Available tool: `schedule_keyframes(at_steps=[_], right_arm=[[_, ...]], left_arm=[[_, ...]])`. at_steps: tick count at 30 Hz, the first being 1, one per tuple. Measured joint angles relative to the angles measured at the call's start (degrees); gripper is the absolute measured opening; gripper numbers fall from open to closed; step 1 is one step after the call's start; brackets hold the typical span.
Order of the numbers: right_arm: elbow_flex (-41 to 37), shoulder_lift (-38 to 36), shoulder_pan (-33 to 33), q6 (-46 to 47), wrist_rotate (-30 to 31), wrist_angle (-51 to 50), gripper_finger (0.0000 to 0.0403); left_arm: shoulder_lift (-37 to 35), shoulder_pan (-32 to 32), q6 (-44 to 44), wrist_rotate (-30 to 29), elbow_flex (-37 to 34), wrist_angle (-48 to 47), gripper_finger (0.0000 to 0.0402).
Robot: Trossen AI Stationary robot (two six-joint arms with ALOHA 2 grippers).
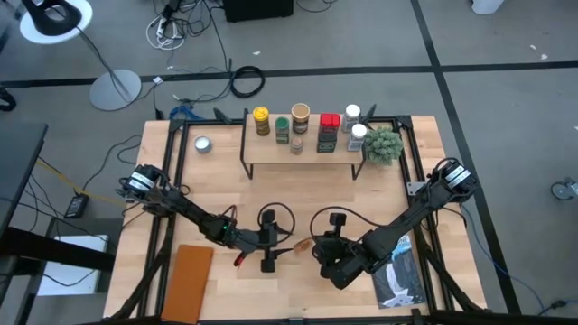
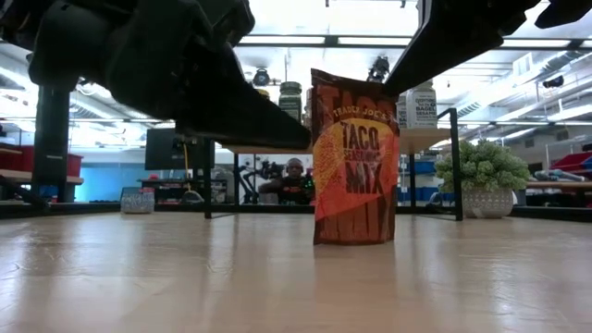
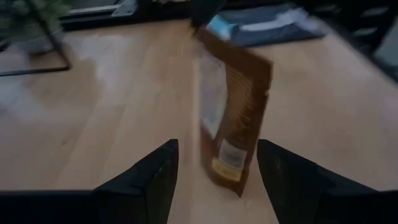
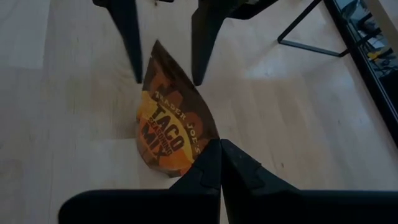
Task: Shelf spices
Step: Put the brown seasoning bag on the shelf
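Between the spread left end effector [image 4: 165, 78] and clenched right end effector [image 4: 220, 152], the packet [image 2: 354, 157] hangs, held by the right one.

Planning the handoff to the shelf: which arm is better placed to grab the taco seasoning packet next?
Likely the left. The left gripper is open, its fingers either side of the upright taco packet's top. The right gripper is shut on the packet's top corner, so it already holds it.

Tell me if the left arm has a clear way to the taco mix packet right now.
Probably yes. The left end effector is open and points at the upright taco mix packet, with only bare table between them. The right end effector, shut, holds the packet's top corner.
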Motion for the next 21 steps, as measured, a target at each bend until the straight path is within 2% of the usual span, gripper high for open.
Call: schedule_keyframes(at_steps=[4,11,15,17,21], right_arm=[[0.0,0.0,0.0,0.0,0.0,0.0,0.0],[0.0,0.0,0.0,0.08,0.0,0.04,0.0],[0.0,0.0,0.0,0.09,-0.02,0.07,0.0],[0.0,0.0,0.01,0.07,-0.02,0.17,0.0],[0.0,0.0,0.02,0.07,-0.07,0.7,0.0]], left_arm=[[0.0,0.02,-0.02,4.58,0.0,3.32,0.0223],[0.0,0.02,-0.1,5.78,0.0,5.29,0.0223],[0.0,0.02,-0.45,10.63,0.0,6.0,0.0223],[0.0,-0.02,-0.44,10.65,0.0,6.71,0.0223],[0.0,0.33,-0.44,6.62,0.0,9.73,0.0223]])
